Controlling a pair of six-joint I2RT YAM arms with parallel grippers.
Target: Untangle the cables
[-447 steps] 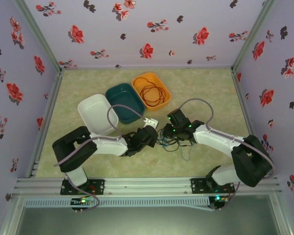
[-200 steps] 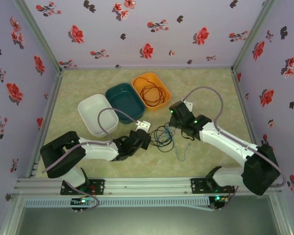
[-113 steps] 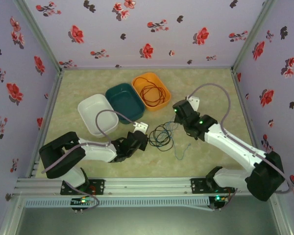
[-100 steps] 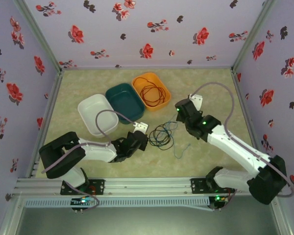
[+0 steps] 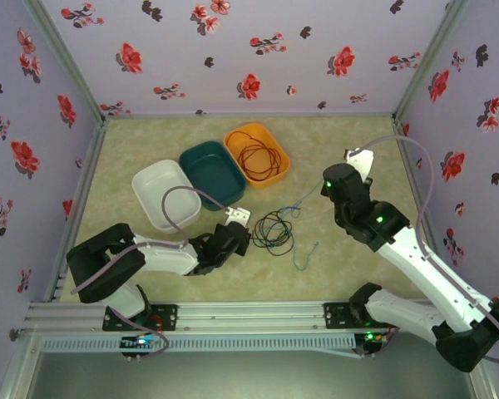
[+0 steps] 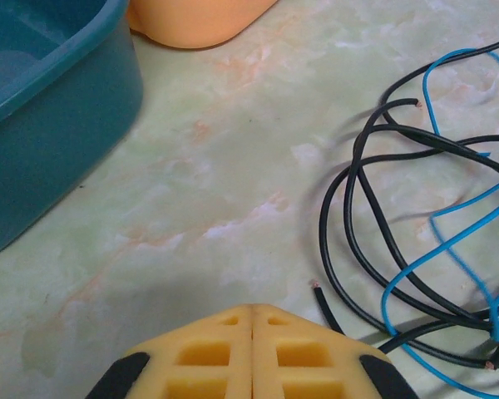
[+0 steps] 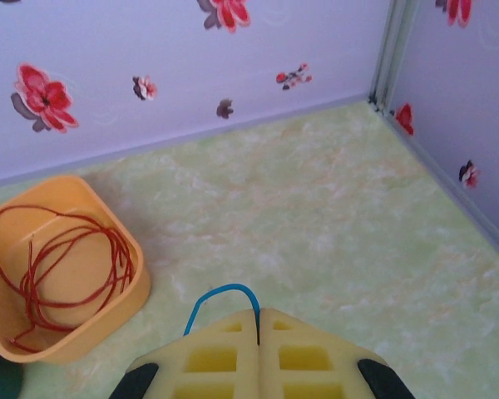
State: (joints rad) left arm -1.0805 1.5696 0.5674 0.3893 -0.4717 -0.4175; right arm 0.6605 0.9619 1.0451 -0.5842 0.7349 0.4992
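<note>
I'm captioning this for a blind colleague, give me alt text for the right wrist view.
Yellow jaws, shut on a loop of blue cable, above a pale green marbled table; at left an orange bin holds coiled red cable; floral walls behind.

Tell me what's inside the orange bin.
The orange bin holds one red-orange cable, lying in loose overlapping loops on its floor. Nothing else shows in it. The bits of floor right under the strands are covered.

I see the black cable (image 5: 270, 235) in loose loops on the desk (image 5: 150, 150), the blue cable (image 7: 224, 288) running through it up into my right tool (image 7: 258, 316), and the red cable (image 7: 32, 287) curled in the orange tub (image 7: 144, 278).
</note>
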